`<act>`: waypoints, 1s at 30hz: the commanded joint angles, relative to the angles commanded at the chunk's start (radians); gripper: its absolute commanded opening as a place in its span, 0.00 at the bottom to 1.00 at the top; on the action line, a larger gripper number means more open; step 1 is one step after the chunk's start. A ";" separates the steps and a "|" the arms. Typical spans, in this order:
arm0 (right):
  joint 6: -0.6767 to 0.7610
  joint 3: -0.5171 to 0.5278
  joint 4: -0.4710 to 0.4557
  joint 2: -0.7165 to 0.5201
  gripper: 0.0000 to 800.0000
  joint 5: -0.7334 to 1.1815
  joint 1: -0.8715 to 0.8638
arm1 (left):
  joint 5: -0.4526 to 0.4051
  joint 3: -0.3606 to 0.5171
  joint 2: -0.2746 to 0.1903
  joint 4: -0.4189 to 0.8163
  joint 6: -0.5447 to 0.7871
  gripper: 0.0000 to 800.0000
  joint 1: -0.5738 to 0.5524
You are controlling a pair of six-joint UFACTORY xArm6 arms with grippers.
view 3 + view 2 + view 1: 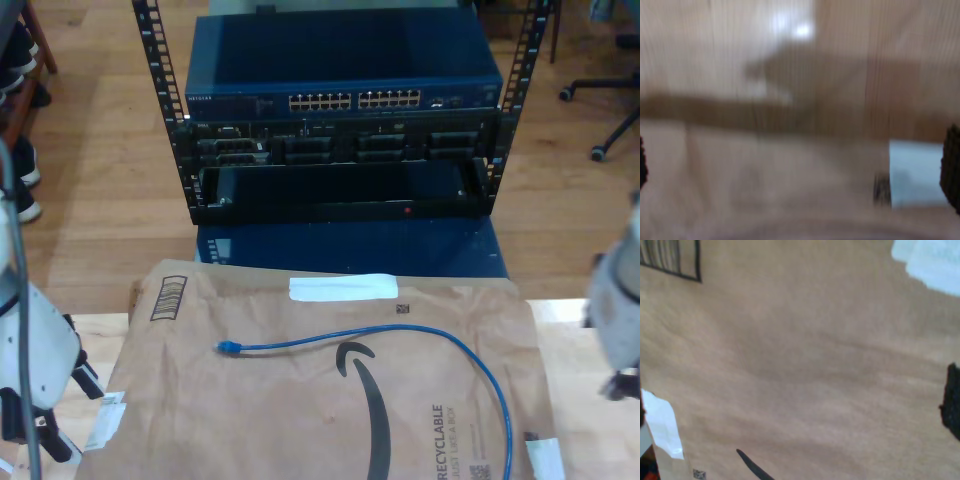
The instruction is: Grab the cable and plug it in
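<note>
The cable [400, 328] is thin and bright blue. It lies loose on a brown paper sheet [300, 420], curving from a blue plug [228, 348] on the sheet's left part toward the exterior view's lower right. My first gripper [797, 405] hovers open over bare brown paper, a dark fingertip [952, 400] at the frame's edge and nothing between the jaws. My first arm [40, 360] stands at the exterior view's left. My second gripper [797, 167] is open too, over blurred paper, with its arm [612, 300] at the exterior view's right. Neither gripper touches the cable.
Behind the table a black rack [150, 100] holds a blue network switch [340, 60] with a row of ports [355, 100]. White tape strips [342, 288] lie on the paper. Chair wheels [600, 150] stand on the wooden floor at the exterior view's right.
</note>
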 joint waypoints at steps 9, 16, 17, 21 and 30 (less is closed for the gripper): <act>0.137 -0.249 0.175 0.290 0.99 -0.011 0.235 | -0.069 0.011 0.038 -0.003 -0.034 1.00 -0.006; 0.147 -0.463 0.255 0.539 0.99 -0.043 0.413 | -0.118 0.011 0.048 -0.011 -0.083 1.00 -0.091; 0.147 -0.476 0.256 0.563 0.99 -0.060 0.430 | -0.135 0.009 0.048 -0.023 -0.104 1.00 -0.106; 0.176 -0.497 0.258 0.626 0.99 -0.127 0.459 | -0.198 0.002 0.051 -0.069 -0.120 1.00 -0.167; 0.236 -0.548 0.258 0.735 0.92 -0.226 0.499 | -0.311 -0.002 0.072 -0.084 -0.169 1.00 -0.198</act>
